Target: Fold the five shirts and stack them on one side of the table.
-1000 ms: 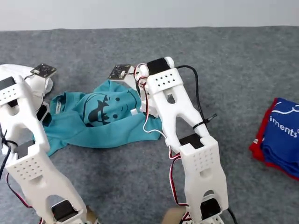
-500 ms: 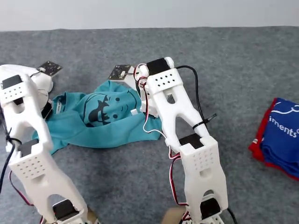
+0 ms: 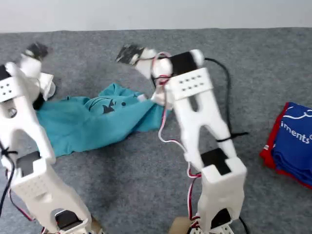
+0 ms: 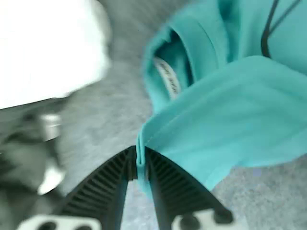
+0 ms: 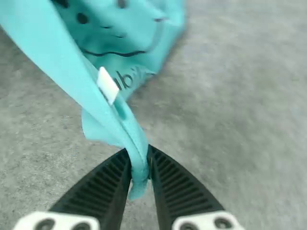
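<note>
Teal fabric spans the left half of the grey table as the two arms hold one shirt between them. At far left, the left arm stands over the shirt's edge. In its wrist view the left gripper has its ribbed black jaws closed nearly together on a thin fold of the teal shirt, just beside the neck opening, where the collar label shows. The shirt runs from there towards the middle of the table, rumpled, with its dark printed face turned up; its lower edge lies on the grey surface. At its right end the right arm leans in. The right gripper is clamped on a bunched strip of the same cloth, the jaws all but meeting, and a small white tag sticks out from the seam just beyond them. Well apart from all this, at the table's right edge, a folded blue shirt lies on top of a red shirt, only partly inside the high view.
</note>
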Controlling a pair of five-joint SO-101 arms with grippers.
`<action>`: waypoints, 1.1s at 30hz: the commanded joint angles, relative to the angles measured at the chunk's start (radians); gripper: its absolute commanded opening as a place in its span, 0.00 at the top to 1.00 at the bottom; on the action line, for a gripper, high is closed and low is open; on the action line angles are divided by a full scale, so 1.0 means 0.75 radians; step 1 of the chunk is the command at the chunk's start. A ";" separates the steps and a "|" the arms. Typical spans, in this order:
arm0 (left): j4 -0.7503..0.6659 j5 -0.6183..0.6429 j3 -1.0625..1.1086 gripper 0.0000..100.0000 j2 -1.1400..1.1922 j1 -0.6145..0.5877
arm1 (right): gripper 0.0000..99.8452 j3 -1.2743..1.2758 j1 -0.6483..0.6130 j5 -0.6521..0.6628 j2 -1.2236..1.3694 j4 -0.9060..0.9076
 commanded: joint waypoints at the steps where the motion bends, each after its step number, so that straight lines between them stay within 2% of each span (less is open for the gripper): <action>1: 0.039 0.121 -0.140 1.00 -0.243 0.025 | 0.99 -0.076 0.118 -0.041 -0.206 0.050; 10: 0.037 0.458 -0.244 1.00 -0.753 0.133 | 0.99 -0.076 0.257 -0.047 -0.605 0.040; 14: -0.018 0.473 -0.259 1.00 -0.980 0.256 | 0.99 -0.076 0.324 -0.041 -0.756 0.038; 18: -0.182 0.473 -0.255 1.00 -1.160 0.323 | 0.99 -0.076 0.406 -0.041 -0.885 0.030; 23: -0.383 0.473 -0.251 1.00 -1.313 0.319 | 0.99 -0.076 0.545 -0.031 -1.046 -0.066; 27: -0.479 0.471 -0.259 1.00 -1.391 0.317 | 0.99 -0.076 0.654 0.049 -1.138 -0.134; 33: -0.655 0.468 -0.261 1.00 -1.479 0.317 | 0.99 -0.076 0.785 0.055 -1.231 -0.212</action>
